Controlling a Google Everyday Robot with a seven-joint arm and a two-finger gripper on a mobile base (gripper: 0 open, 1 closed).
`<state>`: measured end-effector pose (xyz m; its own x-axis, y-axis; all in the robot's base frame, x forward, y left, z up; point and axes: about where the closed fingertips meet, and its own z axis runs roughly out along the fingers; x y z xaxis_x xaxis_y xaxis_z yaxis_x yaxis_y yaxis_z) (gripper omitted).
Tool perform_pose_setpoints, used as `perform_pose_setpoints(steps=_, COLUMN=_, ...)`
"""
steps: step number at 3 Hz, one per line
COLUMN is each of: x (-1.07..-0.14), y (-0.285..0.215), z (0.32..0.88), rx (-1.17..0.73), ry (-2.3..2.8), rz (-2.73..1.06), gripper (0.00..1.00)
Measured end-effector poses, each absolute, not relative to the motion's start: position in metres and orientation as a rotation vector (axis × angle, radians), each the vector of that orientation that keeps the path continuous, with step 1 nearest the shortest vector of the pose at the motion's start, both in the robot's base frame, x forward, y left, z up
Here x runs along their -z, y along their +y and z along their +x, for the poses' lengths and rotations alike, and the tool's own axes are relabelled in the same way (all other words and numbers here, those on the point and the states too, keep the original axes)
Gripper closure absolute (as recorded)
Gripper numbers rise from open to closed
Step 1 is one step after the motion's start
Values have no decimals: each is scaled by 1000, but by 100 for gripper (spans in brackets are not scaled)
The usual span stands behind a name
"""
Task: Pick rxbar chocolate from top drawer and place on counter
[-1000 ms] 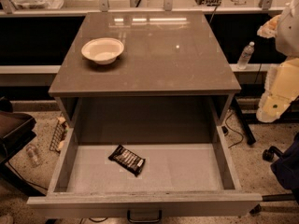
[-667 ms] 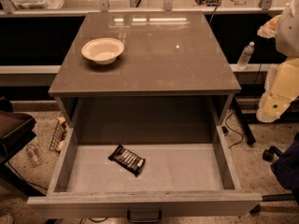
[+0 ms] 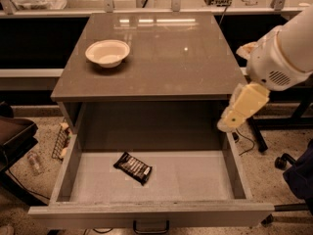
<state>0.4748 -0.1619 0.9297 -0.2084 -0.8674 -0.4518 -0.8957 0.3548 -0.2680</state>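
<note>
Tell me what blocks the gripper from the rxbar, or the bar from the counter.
Nothing visible blocks either path. The gripper hangs over the open top drawer's right wall; the rxbar chocolate lies alone on its floor. The counter holds only a white bowl, rear left.

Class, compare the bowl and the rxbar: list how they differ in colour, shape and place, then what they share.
The bowl is white; the rxbar is black. The bowl is round and hollow; the rxbar is flat and rectangular. The bowl sits on the counter; the rxbar lies in the open drawer. Both rest untouched: the gripper hangs above the drawer's right side.
</note>
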Motion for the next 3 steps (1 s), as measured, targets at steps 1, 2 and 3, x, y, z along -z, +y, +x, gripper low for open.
perform_pose_setpoints(steps=1, x=-872, y=-120, z=478, rx=-188, ry=2042, rz=-1428, gripper=0)
perform_pose_setpoints(steps=2, x=-845, y=-98, z=494, rx=-162, ry=2016, rz=-1358, gripper=0)
perform_pose_setpoints(steps=3, x=-814, y=-74, z=504, rx=-176, ry=2010, rz=-1276, gripper=0)
